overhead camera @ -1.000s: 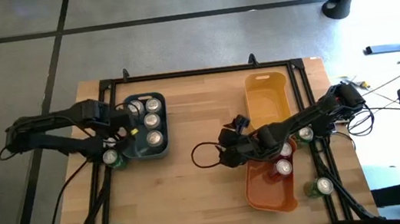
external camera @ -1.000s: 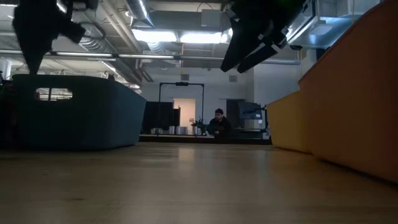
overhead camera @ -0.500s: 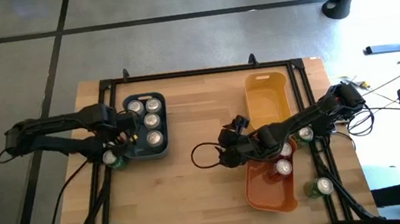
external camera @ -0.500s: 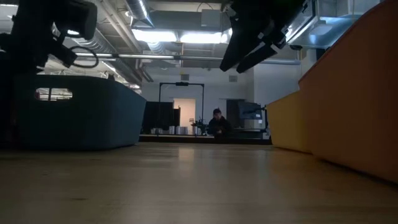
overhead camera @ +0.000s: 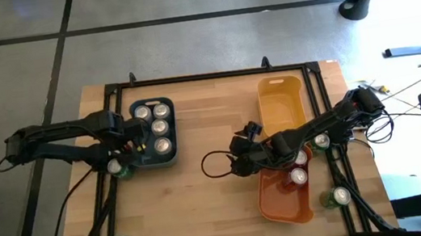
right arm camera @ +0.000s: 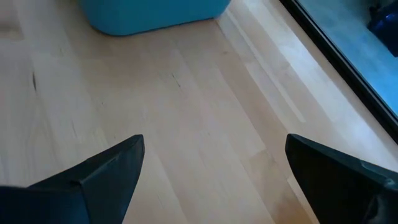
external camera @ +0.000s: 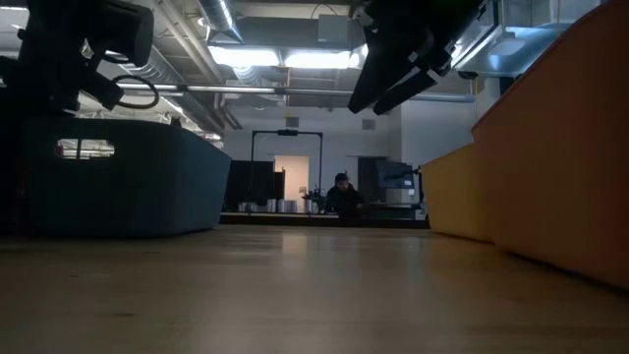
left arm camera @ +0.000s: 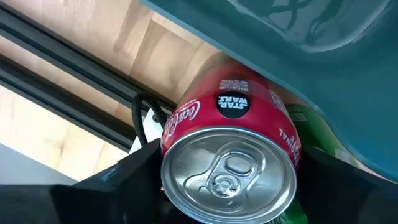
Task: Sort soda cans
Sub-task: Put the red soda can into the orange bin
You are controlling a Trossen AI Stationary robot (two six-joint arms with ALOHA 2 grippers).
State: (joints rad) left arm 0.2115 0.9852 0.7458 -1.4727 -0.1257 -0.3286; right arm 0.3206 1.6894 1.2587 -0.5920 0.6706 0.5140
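Wooden table (overhead camera: pixel 214 207) inside a black frame (overhead camera: pixel 205 76); blue-grey bin (overhead camera: pixel 144 161) on the left part, two orange bins (overhead camera: pixel 280 102) end to end on the right. Grey floor (overhead camera: pixel 182 24) around. Low view: person (external camera: pixel 341 193) seated far behind, ceiling lights (external camera: pixel 285 57)

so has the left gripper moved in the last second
Yes. In the low view the left gripper has come down at the blue-grey bin's outer edge, and now straddles a red can.
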